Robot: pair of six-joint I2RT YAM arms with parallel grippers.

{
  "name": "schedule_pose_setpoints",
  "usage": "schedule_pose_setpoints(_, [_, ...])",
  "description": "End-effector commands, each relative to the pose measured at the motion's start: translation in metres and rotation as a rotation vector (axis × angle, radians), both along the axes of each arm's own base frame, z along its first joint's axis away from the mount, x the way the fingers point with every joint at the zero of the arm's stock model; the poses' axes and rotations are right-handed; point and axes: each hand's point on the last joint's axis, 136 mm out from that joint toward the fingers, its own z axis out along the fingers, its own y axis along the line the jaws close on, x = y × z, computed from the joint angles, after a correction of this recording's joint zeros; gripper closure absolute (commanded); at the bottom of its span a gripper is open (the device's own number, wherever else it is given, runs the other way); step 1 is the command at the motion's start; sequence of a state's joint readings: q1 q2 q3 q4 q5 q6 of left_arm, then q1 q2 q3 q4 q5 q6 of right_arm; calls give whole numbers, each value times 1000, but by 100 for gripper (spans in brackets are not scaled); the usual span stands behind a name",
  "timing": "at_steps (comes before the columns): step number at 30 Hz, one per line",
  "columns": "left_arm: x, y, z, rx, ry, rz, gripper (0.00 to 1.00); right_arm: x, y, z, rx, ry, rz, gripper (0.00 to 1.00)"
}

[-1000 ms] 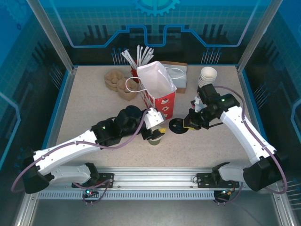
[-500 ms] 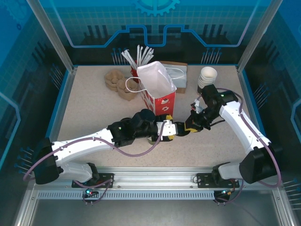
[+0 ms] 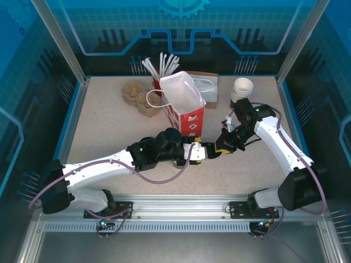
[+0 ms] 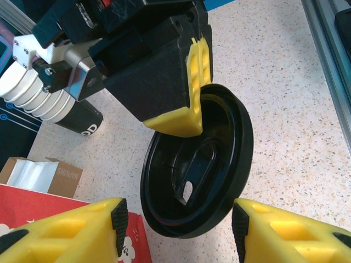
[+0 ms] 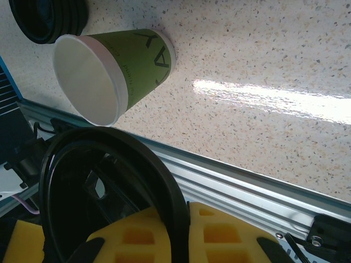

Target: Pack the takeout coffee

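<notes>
Right gripper [image 4: 192,107] clamped on lid [image 4: 219,164] rim, holding it on edge — likely for handover. Left gripper [image 4: 178,216] jaws apart, flanking lid. Cup [image 5: 118,66] lidless — awaiting it.

- Our fixed top camera sits high behind the arm bases and looks down and forward over the whole table [image 3: 109,126] from far off, with the bases along the bottom edge.
- Our left wrist camera rides close behind the left tool [image 4: 178,233], whose fingers sit at the bottom edge, and faces the right tool [image 4: 189,104] and black lid [image 4: 214,164].
- Our right wrist camera looks past its own fingers at the frame's bottom, very near the lid, onto the table and the near rail [image 5: 230,192].
- Both wrist views share the lid, and the top view takes in both tools.
</notes>
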State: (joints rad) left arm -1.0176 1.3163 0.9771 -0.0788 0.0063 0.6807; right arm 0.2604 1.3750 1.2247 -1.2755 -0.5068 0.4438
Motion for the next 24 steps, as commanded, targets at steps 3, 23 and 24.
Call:
schedule_pose_setpoints(3, [-7, 0, -10, 27, 14, -36, 45, -6, -1, 3, 17, 26, 7, 100])
schedule_pose_setpoints(23, [6, -8, -5, 63, -16, -7, 71, -12, 0, 4, 8, 35, 24, 100])
schedule_pose_setpoints(24, [7, -8, -5, 68, -19, -7, 73, -13, 0, 3, 7, 37, 26, 100])
